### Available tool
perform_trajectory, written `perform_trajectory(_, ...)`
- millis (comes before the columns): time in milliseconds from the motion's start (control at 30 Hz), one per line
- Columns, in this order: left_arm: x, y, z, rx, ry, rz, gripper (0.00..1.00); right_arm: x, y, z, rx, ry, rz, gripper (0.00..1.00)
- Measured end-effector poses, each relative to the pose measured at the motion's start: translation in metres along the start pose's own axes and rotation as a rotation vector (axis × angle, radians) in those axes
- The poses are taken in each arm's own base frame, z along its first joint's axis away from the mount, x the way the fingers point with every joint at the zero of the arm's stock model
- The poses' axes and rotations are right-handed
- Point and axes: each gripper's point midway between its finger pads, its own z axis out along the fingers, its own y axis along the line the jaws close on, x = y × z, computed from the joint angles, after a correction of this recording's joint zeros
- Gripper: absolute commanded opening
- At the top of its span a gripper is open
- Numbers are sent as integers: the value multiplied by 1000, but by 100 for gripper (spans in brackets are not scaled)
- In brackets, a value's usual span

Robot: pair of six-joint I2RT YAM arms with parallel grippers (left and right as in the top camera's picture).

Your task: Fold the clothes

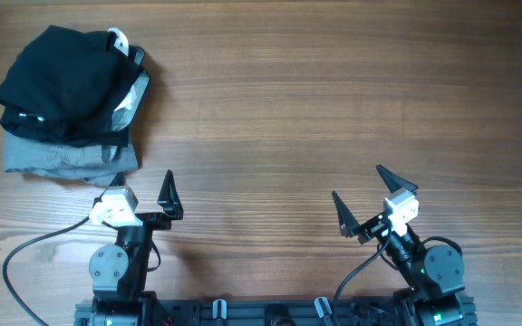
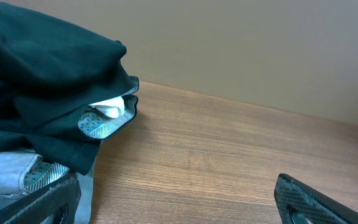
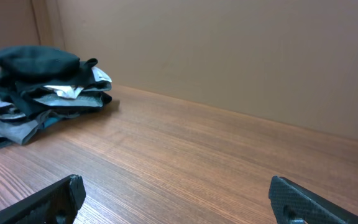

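The black T-shirt (image 1: 62,68) lies bunched on top of a pile at the table's far left. It also shows in the left wrist view (image 2: 36,68) and, far off, in the right wrist view (image 3: 36,60). My left gripper (image 1: 141,181) is open and empty just in front of the pile; its left finger is close to the pile's grey edge (image 2: 176,205). My right gripper (image 1: 358,183) is open and empty over bare wood at the front right (image 3: 178,202), far from the shirt.
Under the T-shirt lies a black garment with white print (image 1: 132,95) (image 2: 101,124), and below that a grey folded garment (image 1: 62,158) (image 2: 5,171). The wooden table (image 1: 333,91) ends at a beige wall behind.
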Motion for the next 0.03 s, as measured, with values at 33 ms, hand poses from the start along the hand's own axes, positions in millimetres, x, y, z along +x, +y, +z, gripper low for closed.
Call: perform_trajectory(33, 0, 0, 0, 0, 0, 0, 100, 0, 0, 0, 0, 0, 0, 100)
